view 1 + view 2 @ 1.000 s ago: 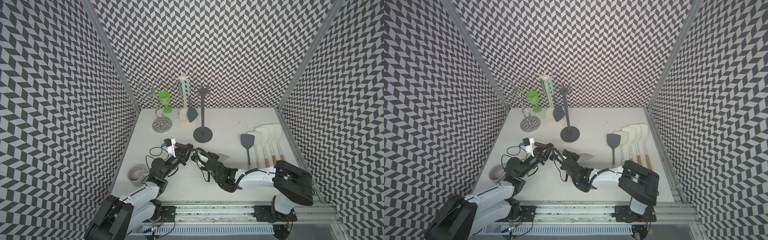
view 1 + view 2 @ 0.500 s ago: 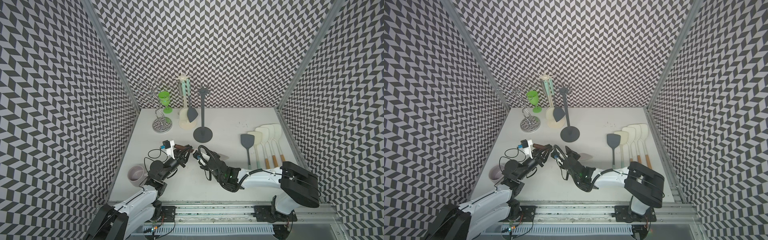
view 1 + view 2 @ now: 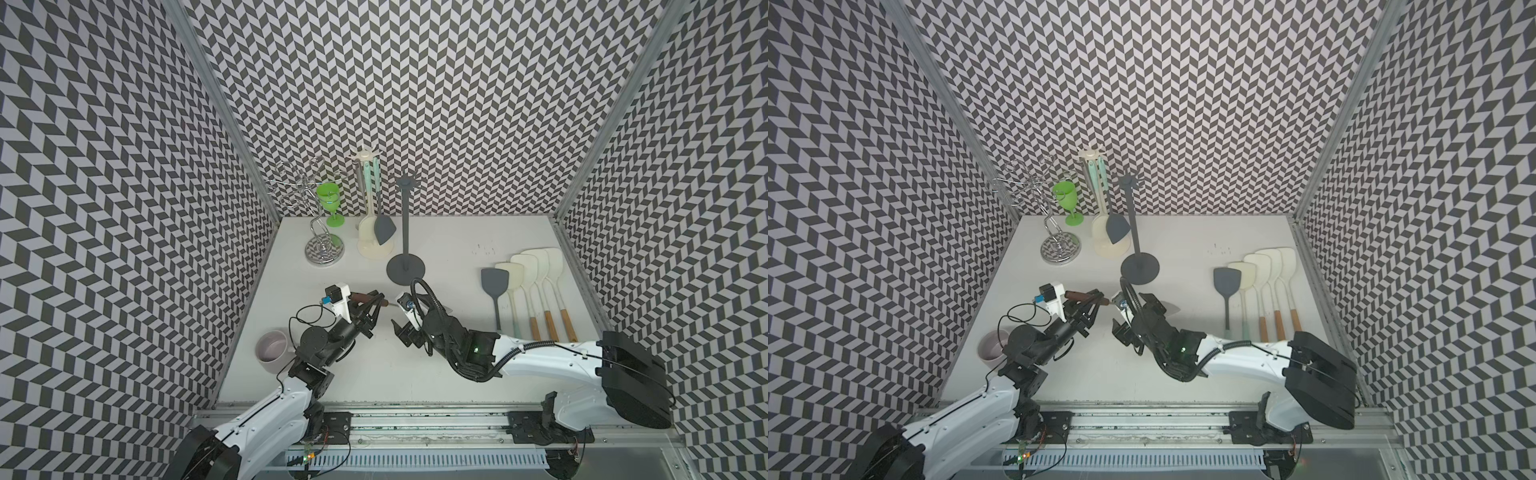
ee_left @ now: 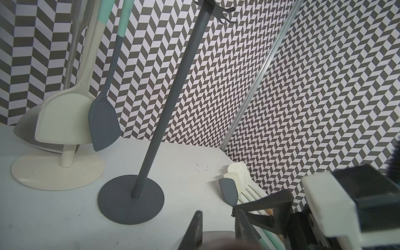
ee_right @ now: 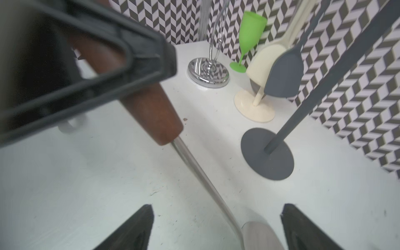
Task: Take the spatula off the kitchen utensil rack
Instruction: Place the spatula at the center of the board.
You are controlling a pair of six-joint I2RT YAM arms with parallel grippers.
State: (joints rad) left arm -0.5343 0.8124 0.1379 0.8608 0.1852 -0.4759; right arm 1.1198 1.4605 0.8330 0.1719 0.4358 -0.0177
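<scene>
Spatula (image 5: 151, 112) with the brown handle is off the dark rack (image 3: 405, 224), near its foot, pinched tight by the left gripper (image 3: 376, 300). Right gripper (image 5: 217, 207) is spread wide around the metal end. I think only putting it down softly on the surface (image 3: 457, 232) is left.

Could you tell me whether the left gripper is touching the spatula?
Touching. The right wrist view shows the left gripper clamped around the brown handle of the spatula.
</scene>
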